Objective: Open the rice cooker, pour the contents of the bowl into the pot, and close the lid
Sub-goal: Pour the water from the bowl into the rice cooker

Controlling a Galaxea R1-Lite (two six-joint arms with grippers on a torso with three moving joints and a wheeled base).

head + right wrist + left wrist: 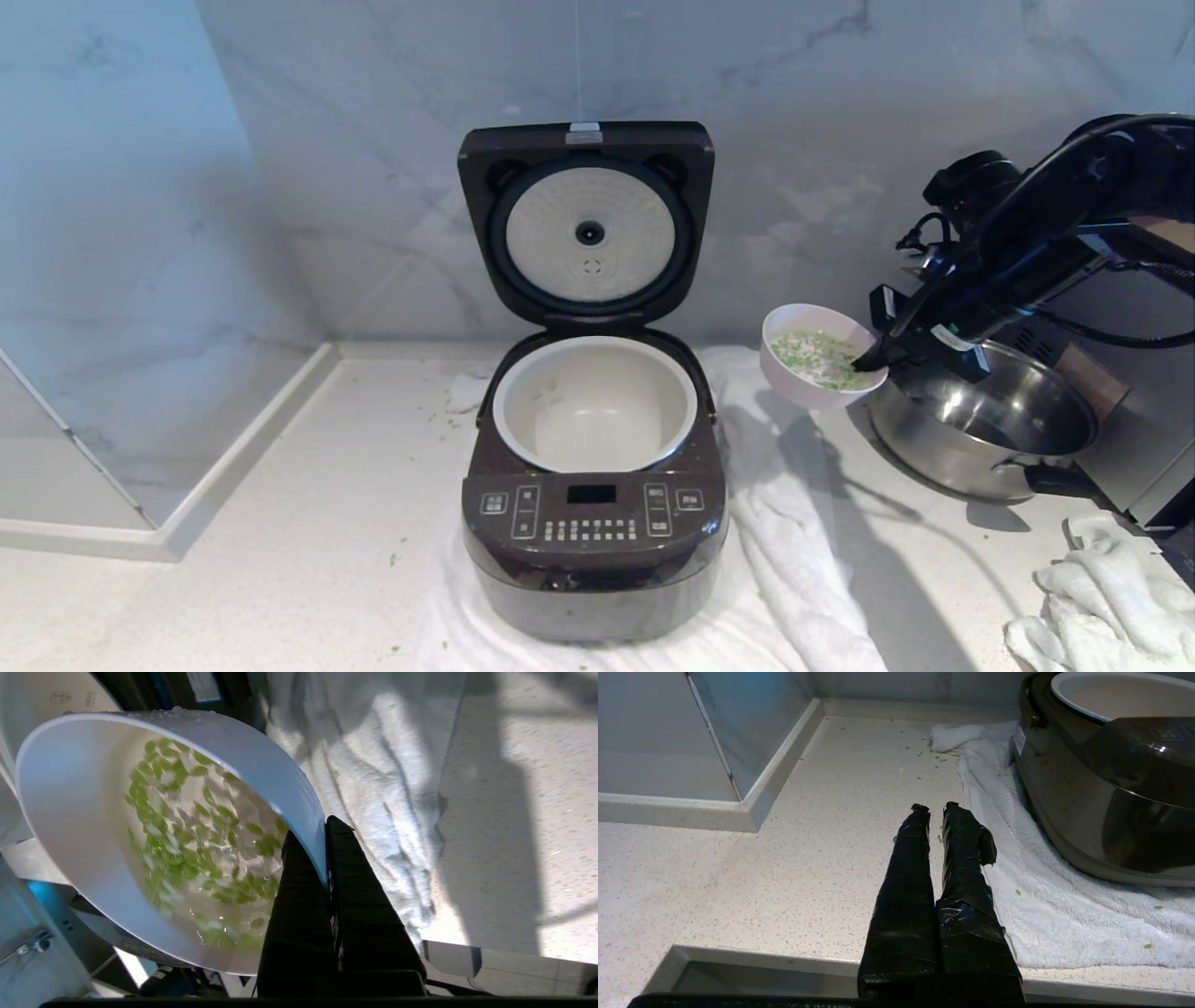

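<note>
The speckled stone surface [280, 523] carries a white terry towel [794, 560] under the glossy dark-brown rice cooker [594, 532], its lid [586, 224] raised, dimpled plate exposed, above the round cream pot [595, 403]. To its right, the right claw [873, 359] is clenched on the rim of the tilted bowl [794, 373], green contents [822, 359] inside. The left claw [936, 808], tape-wrapped, is pressed together, grasping nothing.

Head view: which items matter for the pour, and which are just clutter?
Job:
- rice cooker, lid up
- pot inside it
- bowl of green bits, pinched at the rim by right gripper

Clutter:
- steel pan
- white towel under cooker
- crumpled cloth
</note>
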